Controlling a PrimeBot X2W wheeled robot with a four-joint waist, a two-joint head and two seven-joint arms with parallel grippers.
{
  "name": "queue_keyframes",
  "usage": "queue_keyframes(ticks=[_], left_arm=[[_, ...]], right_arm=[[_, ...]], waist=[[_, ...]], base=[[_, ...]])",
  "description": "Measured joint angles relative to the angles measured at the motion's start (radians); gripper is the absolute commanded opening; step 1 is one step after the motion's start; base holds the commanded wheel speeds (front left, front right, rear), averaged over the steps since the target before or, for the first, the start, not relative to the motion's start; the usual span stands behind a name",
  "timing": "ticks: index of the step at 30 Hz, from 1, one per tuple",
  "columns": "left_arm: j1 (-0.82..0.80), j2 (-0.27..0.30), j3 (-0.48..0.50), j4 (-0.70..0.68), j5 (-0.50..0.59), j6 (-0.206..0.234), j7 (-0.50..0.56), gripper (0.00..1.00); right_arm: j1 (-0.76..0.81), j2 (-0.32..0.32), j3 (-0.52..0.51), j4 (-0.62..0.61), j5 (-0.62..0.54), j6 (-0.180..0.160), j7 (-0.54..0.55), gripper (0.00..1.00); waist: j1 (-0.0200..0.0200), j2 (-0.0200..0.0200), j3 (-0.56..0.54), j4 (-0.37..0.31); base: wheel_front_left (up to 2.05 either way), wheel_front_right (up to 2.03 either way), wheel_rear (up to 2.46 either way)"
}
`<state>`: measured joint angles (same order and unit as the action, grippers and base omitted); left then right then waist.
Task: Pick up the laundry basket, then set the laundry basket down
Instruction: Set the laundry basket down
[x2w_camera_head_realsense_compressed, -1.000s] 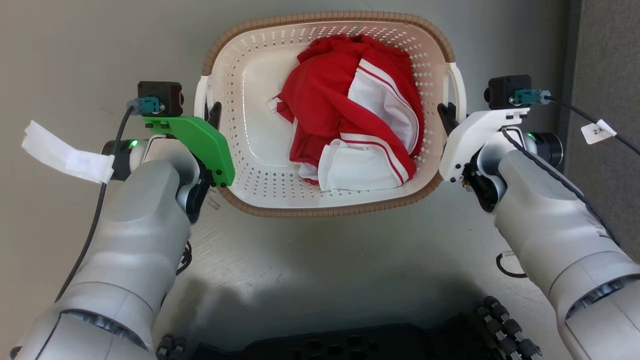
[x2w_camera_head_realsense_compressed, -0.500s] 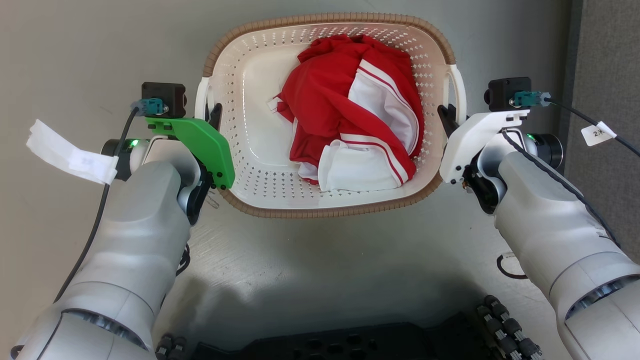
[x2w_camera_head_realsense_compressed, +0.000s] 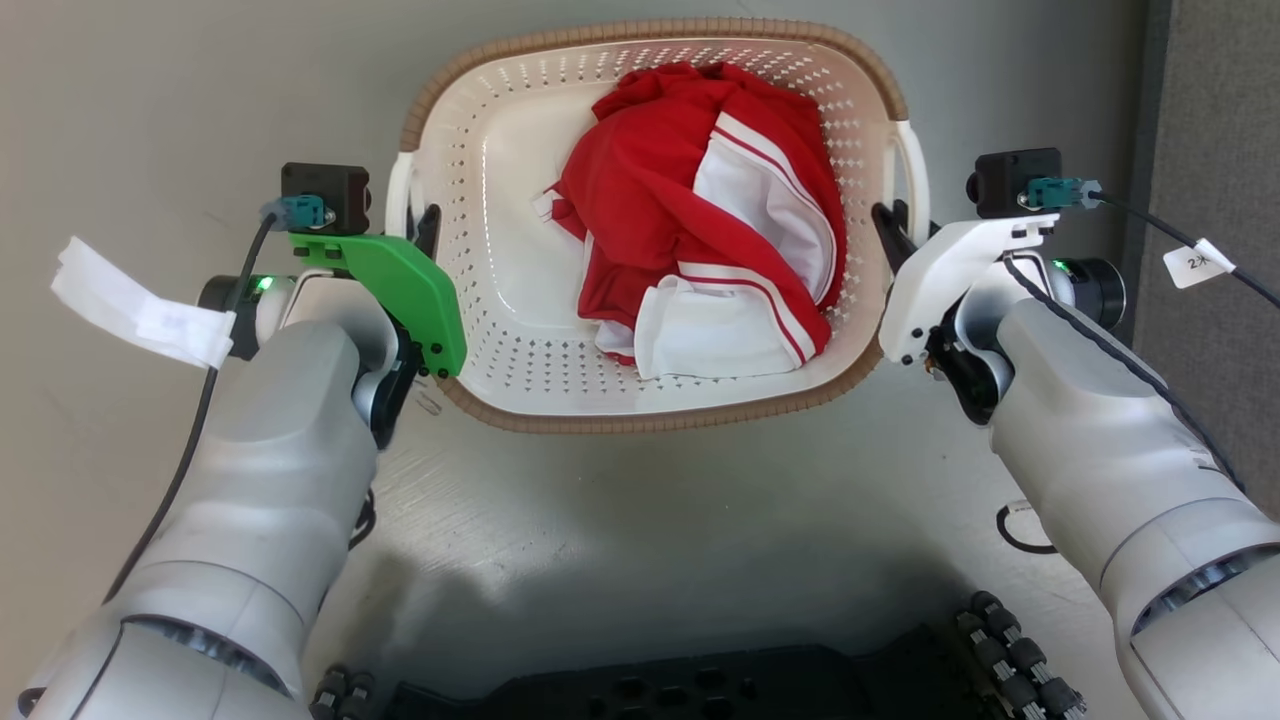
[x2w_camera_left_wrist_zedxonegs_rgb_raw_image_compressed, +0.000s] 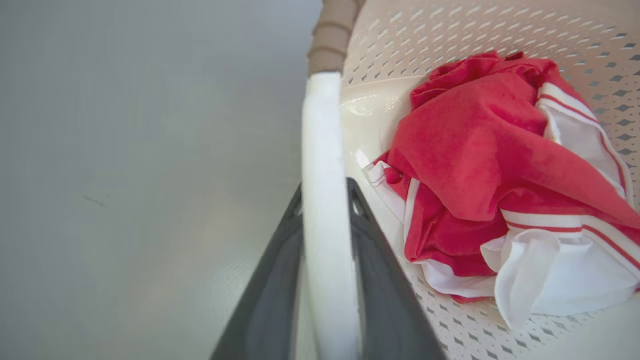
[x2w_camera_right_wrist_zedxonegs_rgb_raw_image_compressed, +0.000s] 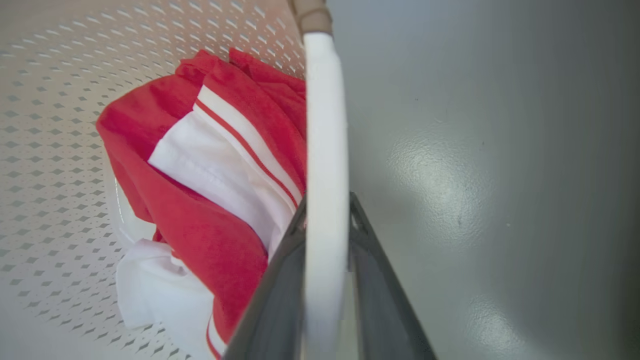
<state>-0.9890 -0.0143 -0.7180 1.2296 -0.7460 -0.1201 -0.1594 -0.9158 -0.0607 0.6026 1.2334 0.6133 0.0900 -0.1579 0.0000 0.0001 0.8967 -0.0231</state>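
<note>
The laundry basket (x2w_camera_head_realsense_compressed: 650, 424), cream-white and perforated with a brown woven-look rim, sits between my two arms and holds a crumpled red and white garment (x2w_camera_head_realsense_compressed: 700, 220). My left gripper (x2w_camera_head_realsense_compressed: 425, 225) is starting to open on the basket's white left handle (x2w_camera_left_wrist_zedxonegs_rgb_raw_image_compressed: 322, 150), which runs between the two dark fingers (x2w_camera_left_wrist_zedxonegs_rgb_raw_image_compressed: 270, 280). My right gripper (x2w_camera_head_realsense_compressed: 888, 225) is starting to open on the white right handle (x2w_camera_right_wrist_zedxonegs_rgb_raw_image_compressed: 325, 125) in the same way, one finger inside the basket and one outside.
Grey floor (x2w_camera_head_realsense_compressed: 650, 540) surrounds the basket. A darker grey panel (x2w_camera_head_realsense_compressed: 1220, 200) stands along the right edge. My black base (x2w_camera_head_realsense_compressed: 700, 685) lies at the bottom of the head view. A thin black cable loop (x2w_camera_head_realsense_compressed: 1015, 530) lies on the floor by my right arm.
The basket and both grippers have barely moved in the head view, while my base at the bottom stays put. Both grips are starting to open.
</note>
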Motion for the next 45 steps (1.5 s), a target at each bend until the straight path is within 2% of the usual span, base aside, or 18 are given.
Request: queue_keyframes(ticks=[1,5,14,20,35,42,45], left_arm=[[-0.002,0.002,-0.004,0.0,0.002,0.0,-0.002,1.0],[-0.013,0.035,-0.014,0.014,0.004,-0.003,-0.01,1.0],[-0.013,0.032,-0.01,0.011,-0.008,-0.003,-0.019,1.0],[0.004,0.033,-0.023,-0.009,-0.008,-0.003,-0.052,1.0],[0.129,0.037,-0.021,-0.057,-0.007,-0.004,-0.091,1.0],[0.156,0.083,0.027,-0.165,0.017,0.0,-0.092,1.0],[0.175,0.103,0.045,-0.217,0.031,0.017,-0.092,1.0]], right_arm=[[0.0,-0.001,0.003,-0.002,-0.002,0.006,-0.006,1.0],[-0.015,-0.03,0.003,-0.007,-0.005,0.007,-0.032,1.0],[-0.01,-0.029,0.008,-0.006,-0.005,0.015,-0.053,1.0],[0.049,-0.029,0.006,-0.002,0.001,0.016,-0.063,1.0],[0.137,-0.029,-0.028,-0.04,0.021,0.024,-0.09,1.0],[0.176,-0.032,-0.049,-0.094,0.021,0.024,-0.092,1.0],[0.188,-0.037,-0.066,-0.143,0.021,0.022,-0.092,1.0]], waist=[[0.0,0.0,0.0,0.001],[0.0,0.0,-0.003,0.004],[-0.0001,0.0,-0.022,0.008],[-0.0001,0.0,-0.063,0.012],[-0.0001,0.0,-0.234,0.004],[-0.0001,0.0,-0.329,-0.003],[-0.0001,0.0,-0.368,-0.007]], base=[[0.0,0.0,0.0],[0.0,0.0,0.0],[0.0,0.0,0.0],[0.0,0.0,0.0],[0.0,0.0,0.0],[0.0,0.0,0.0],[0.0,0.0,0.0]])
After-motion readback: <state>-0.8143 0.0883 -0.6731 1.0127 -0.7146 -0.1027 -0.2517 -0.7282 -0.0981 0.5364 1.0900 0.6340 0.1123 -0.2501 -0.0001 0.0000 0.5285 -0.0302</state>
